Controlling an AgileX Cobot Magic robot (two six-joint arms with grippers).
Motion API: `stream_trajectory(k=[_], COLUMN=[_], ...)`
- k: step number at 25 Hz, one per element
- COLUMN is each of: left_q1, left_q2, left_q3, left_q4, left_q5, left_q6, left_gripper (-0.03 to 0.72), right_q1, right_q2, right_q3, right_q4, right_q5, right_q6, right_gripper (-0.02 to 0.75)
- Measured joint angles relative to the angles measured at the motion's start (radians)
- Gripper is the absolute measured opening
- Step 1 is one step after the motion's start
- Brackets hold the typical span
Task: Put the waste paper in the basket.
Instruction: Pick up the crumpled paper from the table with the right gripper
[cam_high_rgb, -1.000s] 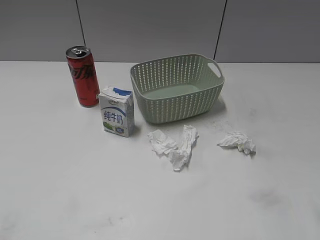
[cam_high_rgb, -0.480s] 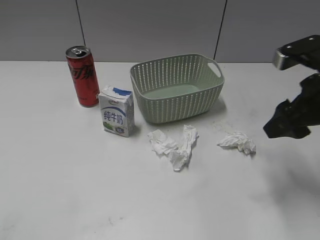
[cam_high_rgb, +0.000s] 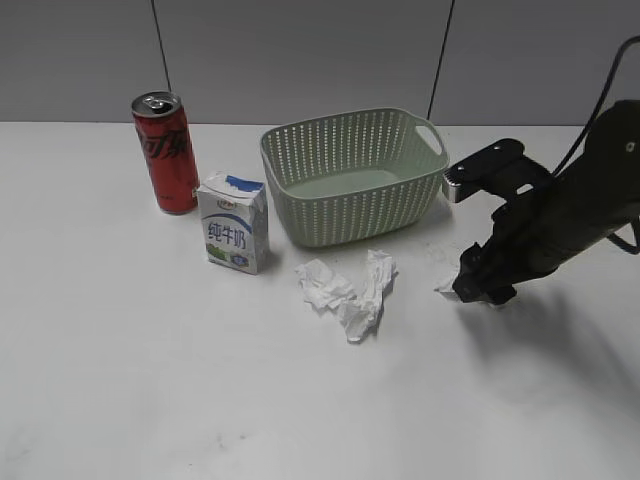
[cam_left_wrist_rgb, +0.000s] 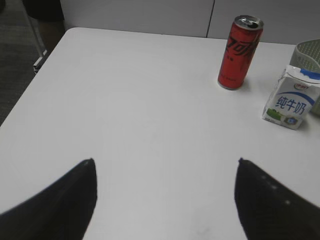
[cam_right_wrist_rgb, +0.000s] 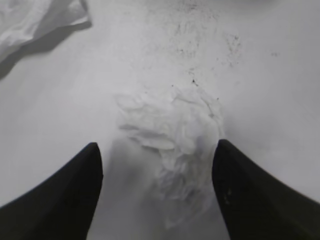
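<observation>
Right wrist view, small waste paper wad (cam_right_wrist_rgb: 172, 130) flat on the table (cam_right_wrist_rgb: 280, 85), between the wide-open fingers of the right tool (cam_right_wrist_rgb: 157, 187), bigger wad (cam_high_rgb: 350, 290) beside basket (cam_high_rgb: 355, 175), left tool (cam_left_wrist_rgb: 165, 200) open, holding nothing.

The exterior view looks down at a slant from the front across the white table (cam_high_rgb: 150, 380) toward a grey back wall. The left wrist view sits higher and farther back at the table's left side, facing the red can (cam_left_wrist_rgb: 239, 52) and milk carton (cam_left_wrist_rgb: 291, 99), which the exterior view also shows. The right wrist view hangs very close above the table, looking nearly straight down, it seems, on a paper wad (cam_right_wrist_rgb: 172, 132).
</observation>
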Motion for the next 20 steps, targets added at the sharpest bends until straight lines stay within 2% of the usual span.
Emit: stream_trajectory(k=[5, 7, 9, 13, 14, 15, 20], left_q1=[0.0, 0.0, 0.0, 0.0, 0.0, 0.0, 0.0], left_q2=[0.0, 0.0, 0.0, 0.0, 0.0, 0.0, 0.0], left_q3=[0.0, 0.0, 0.0, 0.0, 0.0, 0.0, 0.0], left_q4=[0.0, 0.0, 0.0, 0.0, 0.0, 0.0, 0.0], left_q5=[0.0, 0.0, 0.0, 0.0, 0.0, 0.0, 0.0], left_q6=[0.0, 0.0, 0.0, 0.0, 0.0, 0.0, 0.0], left_gripper=[0.629, 0.626, 0.623, 0.613, 0.61, 0.606, 0.594], right_q1=[0.0, 0.0, 0.0, 0.0, 0.0, 0.0, 0.0], right_q2=[0.081, 0.093, 0.093, 0.092, 0.088, 0.078, -0.037], right_q3=[0.0, 0.0, 0.0, -0.002, -0.003, -0.003, -0.013], right_q4=[-0.002, -0.005, -0.006, -0.004, 0.008, 0.023, 0.109], right_q5=[-0.094, -0.106, -0.111, -0.092, -0.076, -0.055, 0.032], right_q6=[0.002, 0.002, 0.002, 0.002, 0.002, 0.003, 0.004], right_gripper=[0.511, 0.468, 0.375, 0.12, 0.077, 0.057, 0.057])
